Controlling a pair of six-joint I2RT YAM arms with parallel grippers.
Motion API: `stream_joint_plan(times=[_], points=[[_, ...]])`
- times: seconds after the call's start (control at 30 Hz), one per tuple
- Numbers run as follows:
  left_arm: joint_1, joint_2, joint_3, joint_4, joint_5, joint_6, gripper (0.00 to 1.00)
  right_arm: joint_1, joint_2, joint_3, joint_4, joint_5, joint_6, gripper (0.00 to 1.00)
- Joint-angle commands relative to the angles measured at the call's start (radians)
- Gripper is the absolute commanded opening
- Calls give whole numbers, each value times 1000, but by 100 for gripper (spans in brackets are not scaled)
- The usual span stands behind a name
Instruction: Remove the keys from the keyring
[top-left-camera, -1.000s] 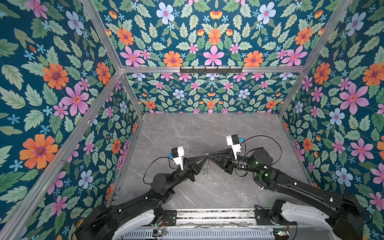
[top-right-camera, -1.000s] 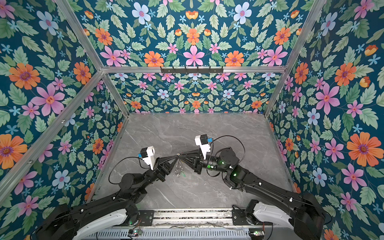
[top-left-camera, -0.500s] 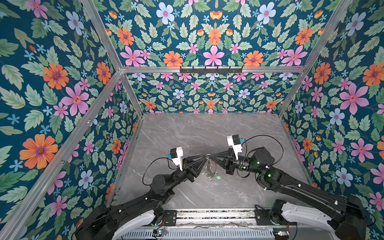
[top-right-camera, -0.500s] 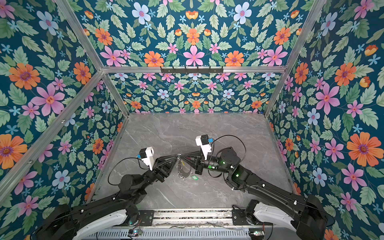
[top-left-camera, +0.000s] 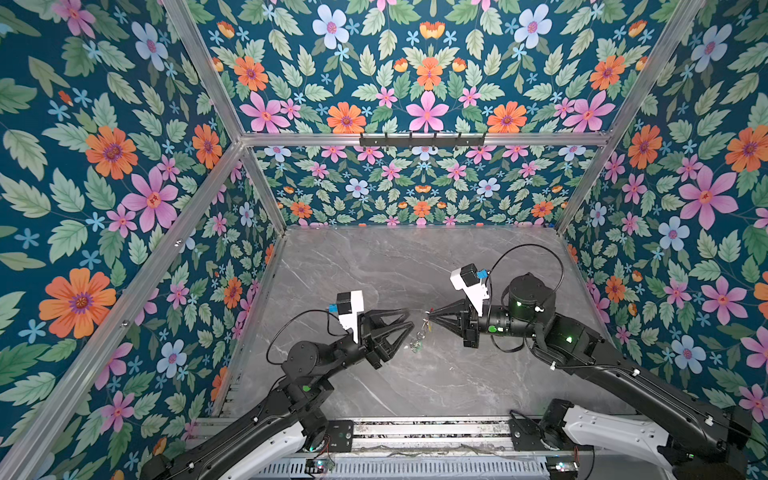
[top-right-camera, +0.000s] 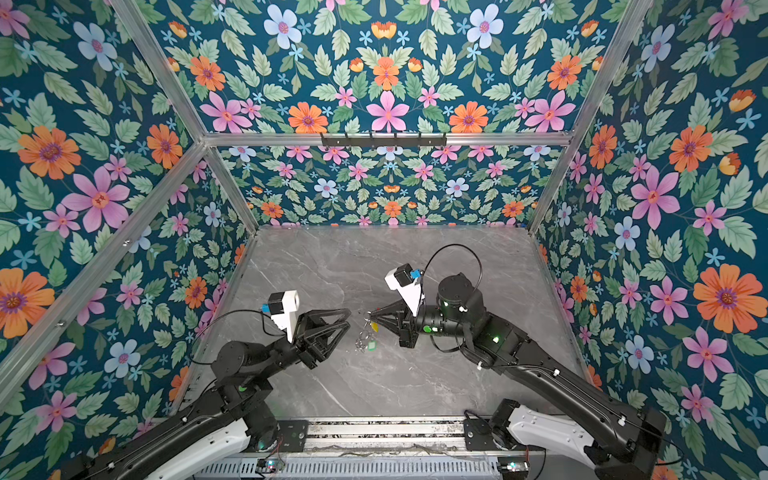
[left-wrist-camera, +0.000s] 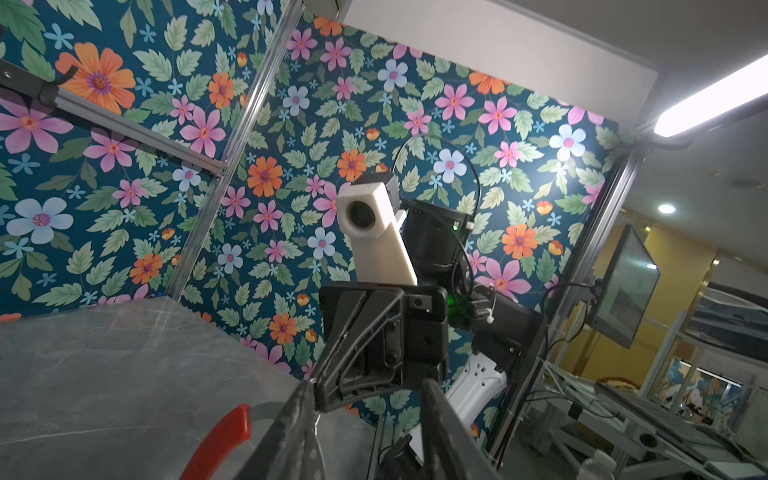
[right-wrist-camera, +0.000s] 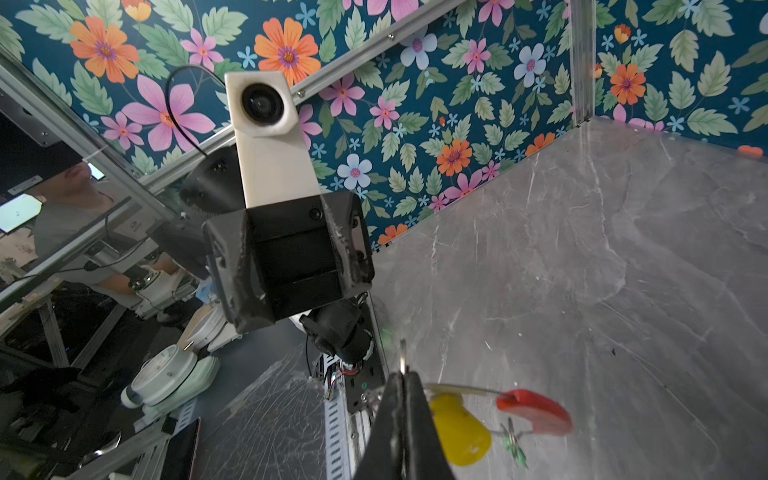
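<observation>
The keyring was held clear of the table near its middle. It was pinched at the rim by the right gripper, whose jaws were pressed together on the metal. Its red sleeve was seen just beside the grip. The keys, with the yellow tag and green tag, were hanging below, not yet removed. The left gripper was set just left of the ring, its jaws apart and nothing between them. The step in hand was judged to be the reach for one key. Next, a close on a key or its tag would be called for, then a pull along the ring against a firm right grip.
</observation>
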Motion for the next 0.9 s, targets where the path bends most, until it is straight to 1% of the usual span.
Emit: stream_joint_plan(times=[0.0, 0.1, 0.2, 0.37, 0.47, 0.63, 0.77, 0.87], points=[[1, 29, 60, -242, 92, 105, 43, 0, 25, 54, -157, -63, -84, 0], [1, 53, 96, -299, 108, 131, 40, 0, 44, 86, -194, -83, -101, 0], [1, 54, 117, -342, 108, 151, 38, 0, 56, 112, -231, -105, -128, 0], [1, 50, 128, -370, 129, 170, 36, 0, 73, 138, -280, -130, -164, 0], [0, 53, 133, -383, 136, 172, 32, 0, 77, 144, -294, -126, -173, 0], [1, 55, 135, -381, 149, 171, 21, 0, 77, 151, -296, -115, -179, 0], [1, 62, 135, -365, 161, 164, 15, 0, 80, 150, -294, -115, -177, 0], [0, 63, 127, -336, 173, 151, 13, 0, 82, 146, -284, -114, -174, 0]])
